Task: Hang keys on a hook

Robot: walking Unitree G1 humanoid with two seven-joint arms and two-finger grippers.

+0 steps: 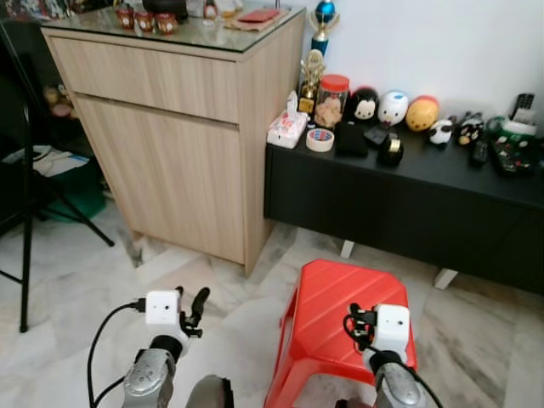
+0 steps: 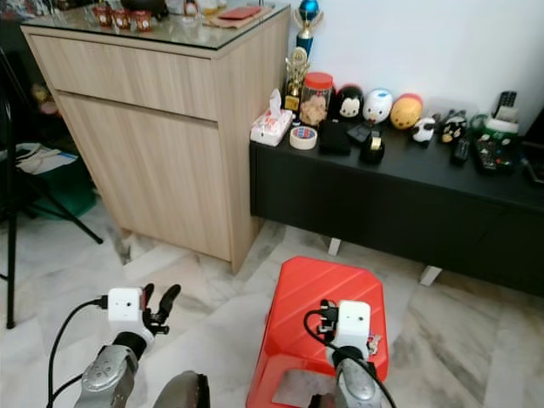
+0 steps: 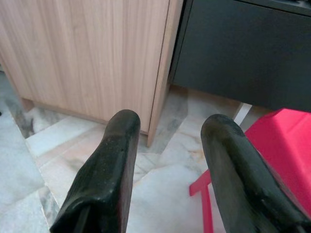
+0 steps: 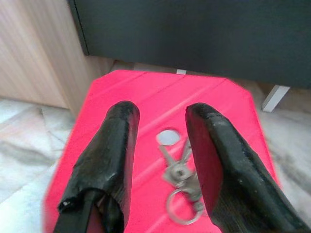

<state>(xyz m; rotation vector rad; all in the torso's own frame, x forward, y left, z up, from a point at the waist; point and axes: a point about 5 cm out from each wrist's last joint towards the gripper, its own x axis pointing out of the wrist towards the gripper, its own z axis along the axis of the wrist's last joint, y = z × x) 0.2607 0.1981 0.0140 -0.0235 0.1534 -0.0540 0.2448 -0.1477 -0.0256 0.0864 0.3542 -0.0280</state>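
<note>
A bunch of silver keys (image 4: 181,180) on a ring lies flat on the top of a red plastic stool (image 1: 336,293), beside a small hole in the seat. My right gripper (image 4: 160,127) hovers open just above the stool, and the keys lie below the gap between its fingers, near the right-hand finger (image 4: 214,160). My left gripper (image 3: 167,145) is open and holds nothing. It hangs over the marble floor to the left of the stool, pointing towards the corner of the wooden cabinet (image 1: 170,127).
A low black sideboard (image 1: 399,204) behind the stool carries figurines, a jar, tape, a tissue pack and remotes. The tall glass-topped wooden cabinet stands to its left. A black stand (image 1: 25,212) and a green bin (image 1: 76,194) are at far left. Marble floor (image 1: 93,272) lies open before the cabinet.
</note>
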